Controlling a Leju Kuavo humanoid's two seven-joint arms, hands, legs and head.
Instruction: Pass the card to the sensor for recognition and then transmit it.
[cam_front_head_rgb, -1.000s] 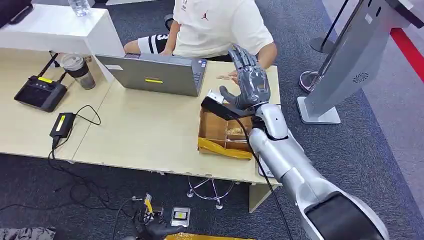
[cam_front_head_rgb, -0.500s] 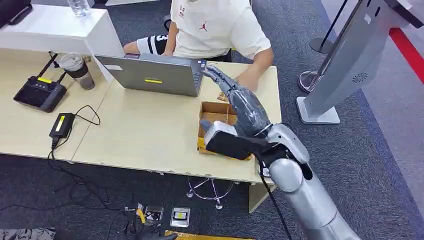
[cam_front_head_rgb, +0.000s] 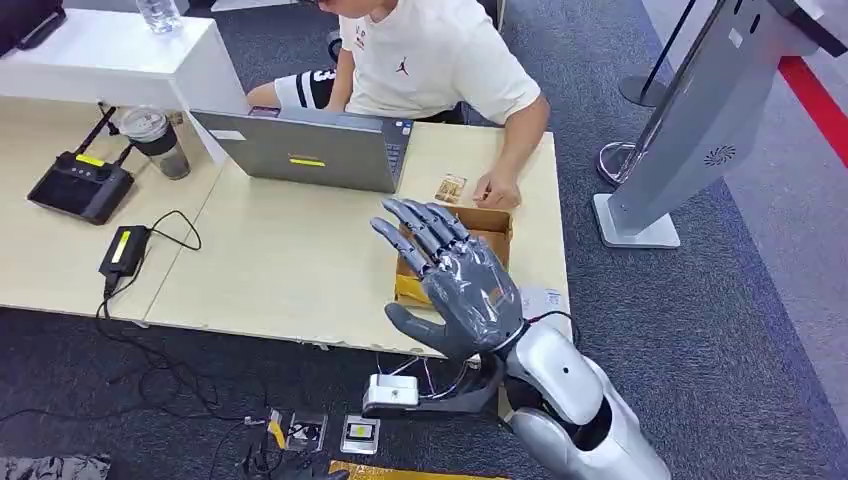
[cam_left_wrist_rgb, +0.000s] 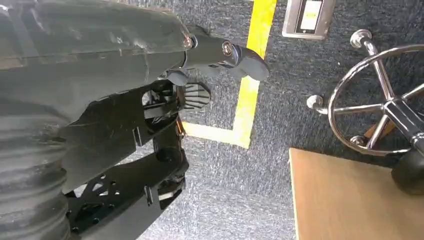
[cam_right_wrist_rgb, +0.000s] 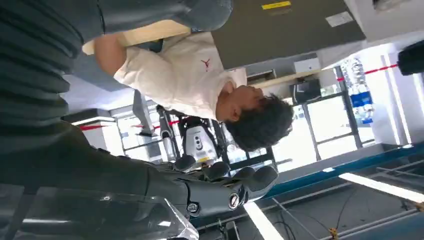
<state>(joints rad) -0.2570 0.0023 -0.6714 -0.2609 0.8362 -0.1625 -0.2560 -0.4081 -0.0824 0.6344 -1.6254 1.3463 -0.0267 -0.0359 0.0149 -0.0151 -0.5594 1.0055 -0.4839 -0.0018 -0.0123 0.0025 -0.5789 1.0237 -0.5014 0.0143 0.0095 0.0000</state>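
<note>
A small tan card (cam_front_head_rgb: 450, 188) lies on the light wooden table (cam_front_head_rgb: 290, 270), just beyond an open cardboard box (cam_front_head_rgb: 492, 220). A person's hand (cam_front_head_rgb: 497, 190) rests right beside the card. My right hand (cam_front_head_rgb: 450, 285) hovers over the table's near edge, in front of the box, with fingers spread and nothing in it. The right wrist view shows its fingers (cam_right_wrist_rgb: 225, 187) stretched out and bare. My left hand (cam_left_wrist_rgb: 220, 52) hangs over the carpet, holding nothing. A grey slanted kiosk (cam_front_head_rgb: 700, 120) stands on the floor to the right of the table.
A person in a white shirt (cam_front_head_rgb: 430, 60) sits behind the table at a grey laptop (cam_front_head_rgb: 310, 150). A cup (cam_front_head_rgb: 155, 140), a black device (cam_front_head_rgb: 80, 185) and a power brick with cable (cam_front_head_rgb: 125, 248) lie to the left. A chair base (cam_left_wrist_rgb: 380, 105) stands under the table.
My right arm has drawn back from near the person's hand, over the box, to the table's near edge, hand still spread. The card now lies uncovered beside the person's hand.
</note>
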